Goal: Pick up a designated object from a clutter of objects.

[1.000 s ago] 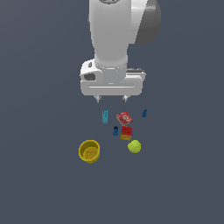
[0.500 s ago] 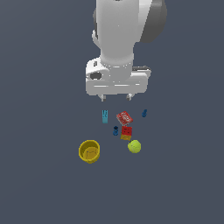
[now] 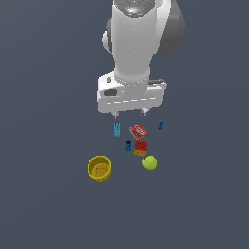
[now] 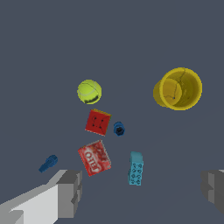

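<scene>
Spread wide with nothing between its fingers, the gripper (image 3: 130, 115) hangs well above the clutter, and in the wrist view its two grey fingertips (image 4: 70, 192) stand far apart at the frame's edge.

Taking the multicoloured block (image 3: 140, 147) as the landmark and reading the exterior view from its left side across: the yellow cup (image 3: 99, 168) stands well apart from the block, toward the exterior view's left and nearer the camera. The light-blue piece (image 3: 116, 129) lies near the block on that same side, farther from the camera. A small dark-blue piece (image 3: 128, 145) sits just beside the block. The red packet (image 3: 138, 131) lies just behind the block, close to it or touching; I cannot tell which. The yellow-green ball (image 3: 149, 162) rests just in front of the block, slightly toward the exterior view's right. Another dark-blue piece (image 3: 160, 126) lies apart, behind and to the right.

As for progress, nothing is grasped yet: the block sits on the floor, red dotted face up, untouched. Left to do, by my judgement, are centring over the block, descending, closing and lifting. The neighbours crowd it closely.
</scene>
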You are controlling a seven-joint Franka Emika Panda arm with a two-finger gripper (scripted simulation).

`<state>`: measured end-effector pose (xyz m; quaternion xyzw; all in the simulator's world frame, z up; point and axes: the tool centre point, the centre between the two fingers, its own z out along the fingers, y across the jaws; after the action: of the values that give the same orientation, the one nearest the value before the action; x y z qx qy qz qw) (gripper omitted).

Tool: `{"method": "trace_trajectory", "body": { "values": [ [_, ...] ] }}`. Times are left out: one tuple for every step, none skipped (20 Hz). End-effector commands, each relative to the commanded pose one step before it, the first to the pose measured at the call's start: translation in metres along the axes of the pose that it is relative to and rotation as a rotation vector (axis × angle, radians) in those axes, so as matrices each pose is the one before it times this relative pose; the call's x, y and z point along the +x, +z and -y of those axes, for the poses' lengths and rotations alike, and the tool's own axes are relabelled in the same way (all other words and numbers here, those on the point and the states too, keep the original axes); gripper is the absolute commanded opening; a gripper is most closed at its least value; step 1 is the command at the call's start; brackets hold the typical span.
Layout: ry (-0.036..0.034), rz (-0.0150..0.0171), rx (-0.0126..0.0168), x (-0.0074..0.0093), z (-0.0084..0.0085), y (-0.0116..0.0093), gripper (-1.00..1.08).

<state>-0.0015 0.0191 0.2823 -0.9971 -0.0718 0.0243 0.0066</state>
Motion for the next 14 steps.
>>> {"method": "trace_trajectory", "body": {
  "values": [
    [-0.04833, -0.00055, -0.00491, 0.00238, 0.00116, 0.00837, 1.0],
    [-0.02267, -0.00038, -0.00222, 0.00111, 0.00051, 0.00385, 1.0],
    [-0.02423, -0.00037, -0.0023, 0.00116, 0.00056, 0.00411, 1.0],
    [-0.02581, -0.00037, -0.00237, 0.00121, 0.00061, 0.00436, 1.0],
    [-0.02739, -0.00037, -0.00243, 0.00126, 0.00065, 0.00462, 1.0],
    [-0.02899, -0.00037, -0.00247, 0.0013, 0.0007, 0.00488, 1.0],
    [-0.03028, -0.00036, -0.00247, 0.00133, 0.00075, 0.00508, 1.0],
    [-0.03047, -0.00035, -0.00238, 0.00131, 0.00077, 0.0051, 1.0],
    [-0.03054, -0.00035, -0.00227, 0.00128, 0.0008, 0.0051, 1.0],
    [-0.03061, -0.00035, -0.00216, 0.00126, 0.00082, 0.00509, 1.0],
    [-0.03066, -0.00036, -0.00206, 0.00124, 0.00085, 0.00508, 1.0],
    [-0.03072, -0.00037, -0.00195, 0.00122, 0.00088, 0.00508, 1.0],
    [-0.03077, -0.00039, -0.00185, 0.00121, 0.0009, 0.00507, 1.0],
    [-0.03083, -0.00042, -0.00174, 0.0012, 0.00094, 0.00506, 1.0]
  ]
}}
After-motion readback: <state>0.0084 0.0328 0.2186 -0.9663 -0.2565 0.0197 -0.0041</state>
